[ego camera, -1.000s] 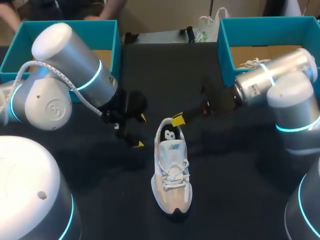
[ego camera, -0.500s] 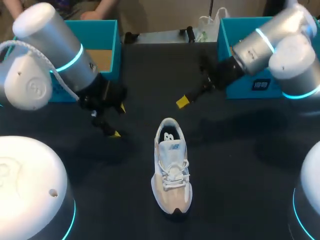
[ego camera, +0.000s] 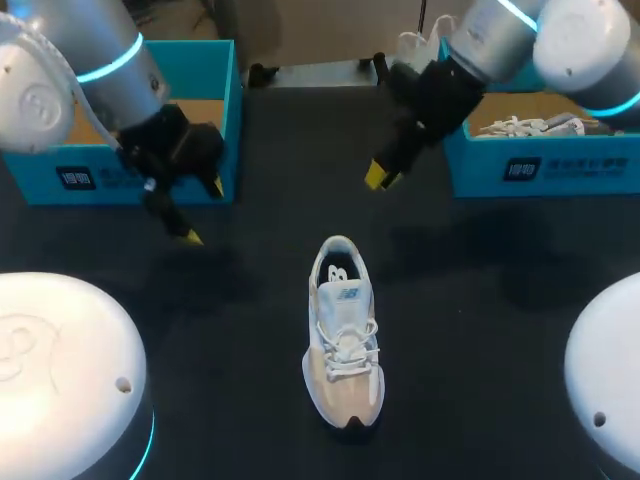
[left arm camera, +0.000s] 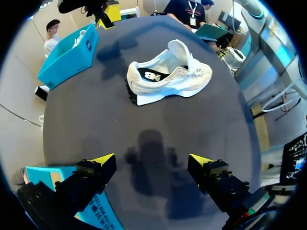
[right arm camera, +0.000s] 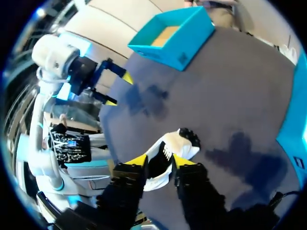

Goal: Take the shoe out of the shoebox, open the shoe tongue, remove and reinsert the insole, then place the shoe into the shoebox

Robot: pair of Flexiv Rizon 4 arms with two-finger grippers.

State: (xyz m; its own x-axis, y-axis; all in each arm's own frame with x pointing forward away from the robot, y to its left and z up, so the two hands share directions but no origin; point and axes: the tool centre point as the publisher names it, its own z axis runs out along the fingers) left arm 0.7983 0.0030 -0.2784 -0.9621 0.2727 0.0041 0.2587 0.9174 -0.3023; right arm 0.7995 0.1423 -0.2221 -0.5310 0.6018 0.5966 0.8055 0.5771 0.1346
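1. The shoe [ego camera: 343, 340] is out of its box. It stands upright on its sole in the middle of the tabletop [ego camera: 480, 330], toe toward the robot and heel pointing away.
2. My guess is it's light, with a soft, squishy upper and a stiffer sole and heel. The heel collar looks like the safest spot to pinch, or across the sides at midfoot to pin it down.
3. The tongue [ego camera: 347, 296] is probably floppy and sits under the laces, so it wants a gentle tug. The dark insole [ego camera: 338, 270] shows in the opening. It looks thin and bendy, so grab its heel edge.
4. The left gripper [left arm camera: 151, 160] is spread wide, has nothing in it, and hangs over bare tabletop, well away from the shoe.
5. The right gripper [right arm camera: 160, 160] has a narrow gap between its fingers and is empty too. It's up above the tabletop, beyond the heel.
6. The left shoebox [ego camera: 230, 80] shows bare cardboard inside, and the right shoebox [ego camera: 580, 170] holds another shoe [ego camera: 520, 125].
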